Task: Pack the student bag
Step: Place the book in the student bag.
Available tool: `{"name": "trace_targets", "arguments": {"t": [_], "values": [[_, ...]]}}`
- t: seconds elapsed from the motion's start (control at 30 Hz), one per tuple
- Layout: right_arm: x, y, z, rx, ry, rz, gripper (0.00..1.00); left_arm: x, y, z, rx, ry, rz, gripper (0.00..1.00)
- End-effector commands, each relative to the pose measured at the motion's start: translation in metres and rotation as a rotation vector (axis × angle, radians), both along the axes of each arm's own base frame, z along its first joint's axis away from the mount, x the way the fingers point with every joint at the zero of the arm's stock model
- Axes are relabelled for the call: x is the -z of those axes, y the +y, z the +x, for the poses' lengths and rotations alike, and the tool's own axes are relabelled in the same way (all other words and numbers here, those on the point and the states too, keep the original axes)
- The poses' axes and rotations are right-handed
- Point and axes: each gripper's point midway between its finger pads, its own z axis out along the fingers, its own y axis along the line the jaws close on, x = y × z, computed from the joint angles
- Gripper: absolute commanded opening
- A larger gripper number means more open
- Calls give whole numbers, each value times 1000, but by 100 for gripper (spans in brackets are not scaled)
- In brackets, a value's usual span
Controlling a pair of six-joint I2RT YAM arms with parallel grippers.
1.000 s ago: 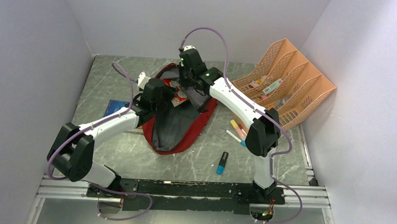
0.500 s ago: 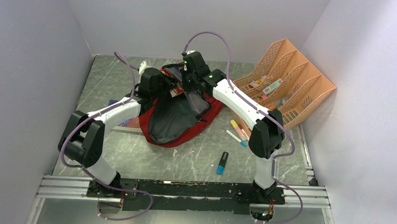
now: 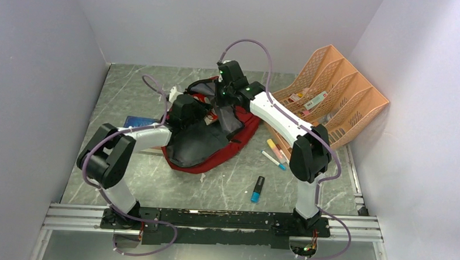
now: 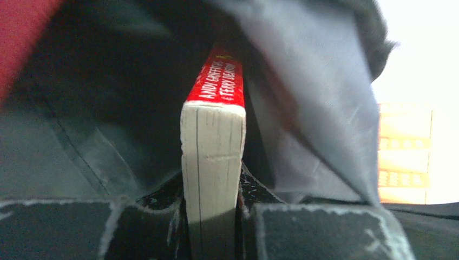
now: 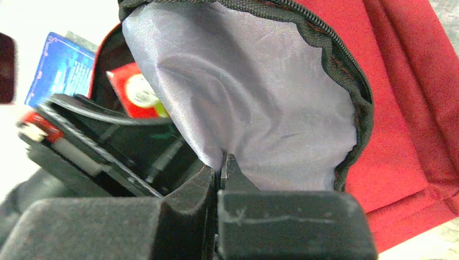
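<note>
The student bag (image 3: 242, 136), dark red with grey lining (image 5: 260, 108), lies open mid-table. My left gripper (image 4: 212, 216) is shut on a thick book with a red spine (image 4: 215, 135), held on edge inside the bag's dark interior. In the top view the left wrist (image 3: 184, 110) sits at the bag's mouth with its fingers in view over the red book. My right gripper (image 5: 222, 162) is shut on the lining of the bag's upper flap, holding it up above the left gripper (image 5: 108, 151). The book's red cover (image 5: 134, 92) shows under the flap.
A peach mesh organiser (image 3: 334, 93) stands at the back right with small items in it. Highlighters (image 3: 273, 149) and a blue-black marker (image 3: 257, 188) lie right of the bag. A blue book (image 3: 135, 122) lies on the table left of the bag.
The left arm has moved down, carrying the red book into the bag's mouth. The right gripper has moved slightly down with the flap, and the bag has bunched up.
</note>
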Motion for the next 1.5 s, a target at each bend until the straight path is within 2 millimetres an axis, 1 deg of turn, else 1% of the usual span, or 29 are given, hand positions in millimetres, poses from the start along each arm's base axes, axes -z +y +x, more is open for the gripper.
{"name": "trace_targets", "arguments": {"t": [0.0, 0.1, 0.17, 0.27, 0.33, 0.47, 0.53, 0.67, 0.8, 0.87, 0.93, 0.97, 1.0, 1.07, 1.1, 1.17, 1.2, 1.33, 1.4, 1.47], "values": [[-12, 11, 6, 2, -13, 88, 0, -33, -33, 5, 19, -110, -164, 5], [-5, 9, 6, 5, -4, 83, 0, -28, -44, -2, 43, -103, -169, 5], [1, 10, 5, 1, 5, 82, 0, -23, -46, -3, 39, -95, -157, 5], [6, 10, 3, -4, 17, 81, 0, -14, -48, 1, 24, -81, -166, 5], [9, 9, 2, -3, 20, 81, 0, -6, -53, 6, 29, -61, -166, 5], [13, 7, 2, 0, 20, 68, 0, 9, -72, 15, 91, -28, -158, 20], [14, 6, 3, -2, 19, 62, 0, 15, -76, 15, 106, -16, -155, 27], [17, 2, 3, -5, 20, 52, 0, 21, -77, 14, 136, 1, -95, 44], [21, -2, 5, 1, 22, 48, 0, 16, -70, 8, 147, 17, -35, 59], [21, -5, 6, 0, 21, 43, 0, 16, -62, 5, 147, 38, -11, 71], [25, -8, 7, -1, 25, 38, 0, 12, -55, -1, 149, 46, 16, 91], [26, -9, 7, -1, 26, 35, 1, 9, -52, -3, 152, 48, 33, 95], [27, -10, 8, -2, 28, 33, 1, 7, -48, -6, 153, 57, 49, 97], [29, -13, 10, 3, 29, 30, 1, 3, -41, -13, 158, 73, 81, 97], [29, -14, 10, 4, 27, 28, 2, 6, -36, -19, 166, 98, 104, 97], [29, -17, 12, 4, 19, 21, 4, 4, -30, -30, 186, 123, 132, 97], [30, -18, 12, 3, 14, 12, 6, 4, -27, -37, 200, 136, 147, 97], [33, -24, 15, 6, -3, -24, 10, -7, -19, -68, 278, 137, 172, 97], [33, -26, 15, 5, -9, -33, 12, -15, -9, -86, 298, 134, 193, 96], [32, -26, 14, -2, -12, -34, 15, -23, 6, -101, 301, 118, 235, 96]]}}
